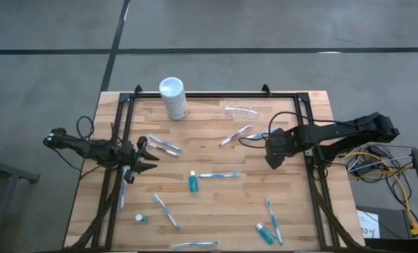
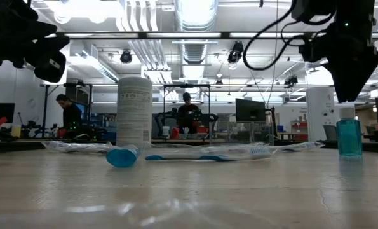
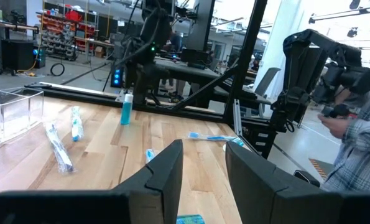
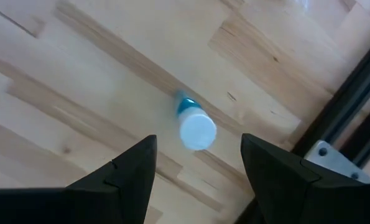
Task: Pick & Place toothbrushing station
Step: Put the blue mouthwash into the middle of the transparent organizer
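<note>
The toothbrushing station is a small clear plastic holder (image 1: 240, 109) that rests on its base at the table's far side, right of the white cylinder (image 1: 172, 97); the left wrist view shows the holder (image 3: 10, 112) too. My right gripper (image 1: 272, 160) points down, open, above a small upright blue bottle with a white cap (image 4: 197, 130). Its fingers stand on either side of the bottle and just above it (image 2: 349, 137). My left gripper (image 3: 203, 149) waits level at the table's left edge, open, with nothing between its fingers.
Blue-and-white toothbrushes (image 1: 219, 175) lie scattered over the wood. Other small blue bottles stand or lie near the middle (image 1: 192, 183) and the near right (image 1: 263, 230). Black frame rails (image 1: 310, 176) run along the table's sides. A person's sleeve (image 3: 352, 137) shows beyond the table.
</note>
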